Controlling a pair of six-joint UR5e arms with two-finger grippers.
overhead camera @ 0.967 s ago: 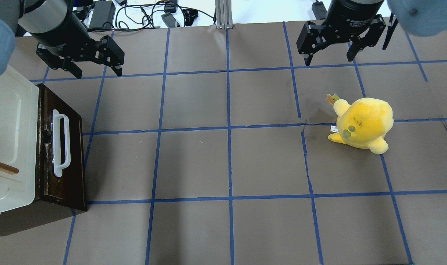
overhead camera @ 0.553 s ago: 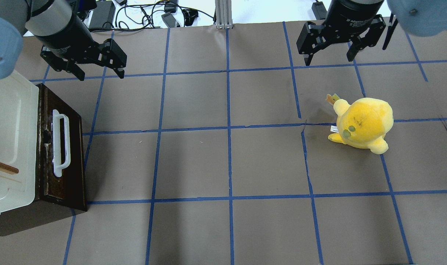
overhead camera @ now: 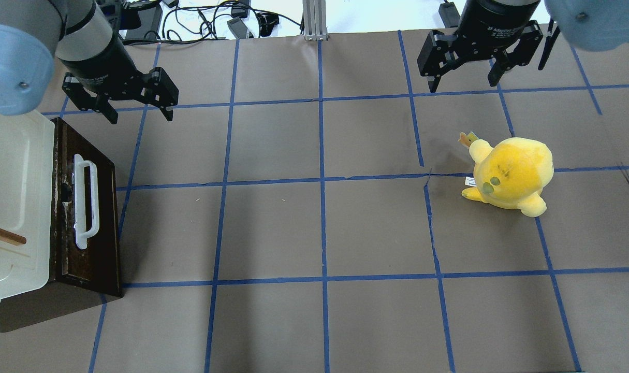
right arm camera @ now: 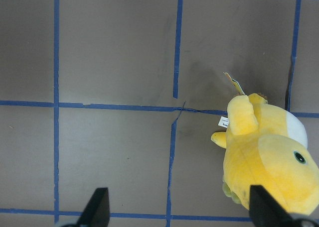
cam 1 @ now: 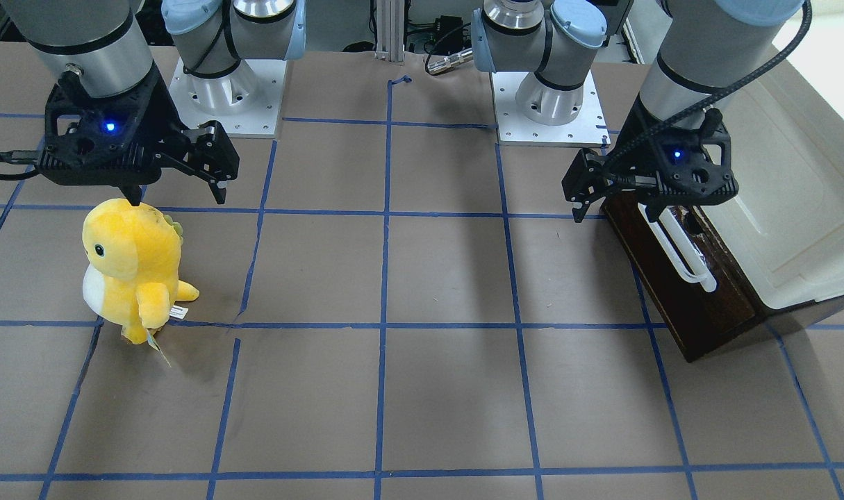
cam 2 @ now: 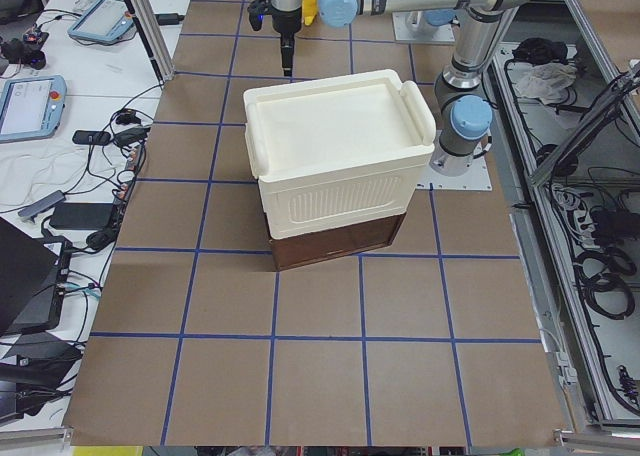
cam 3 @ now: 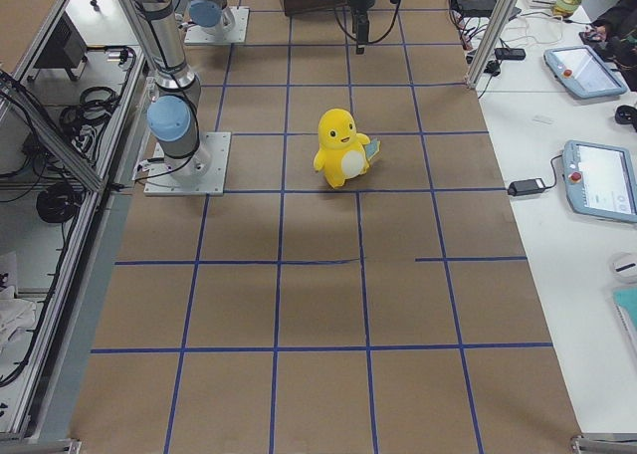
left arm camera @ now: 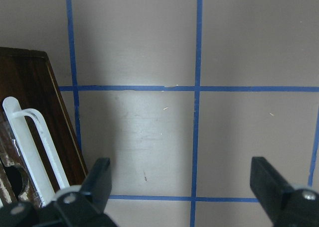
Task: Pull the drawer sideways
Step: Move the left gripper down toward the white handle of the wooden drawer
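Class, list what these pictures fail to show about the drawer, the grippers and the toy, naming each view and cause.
- Drawer inside: hidden behind its dark front, every view.
- Handle: exterior left view, cabinet blocks it.
- Left gripper: left wrist view, bottom edge cuts its fingers.
- Plush toy tag print: too small, overhead view.

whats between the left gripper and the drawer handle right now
Nothing solid. In the overhead view only bare brown table covering and a blue tape line separate the open left gripper from the drawer and its handle. The left wrist view agrees.
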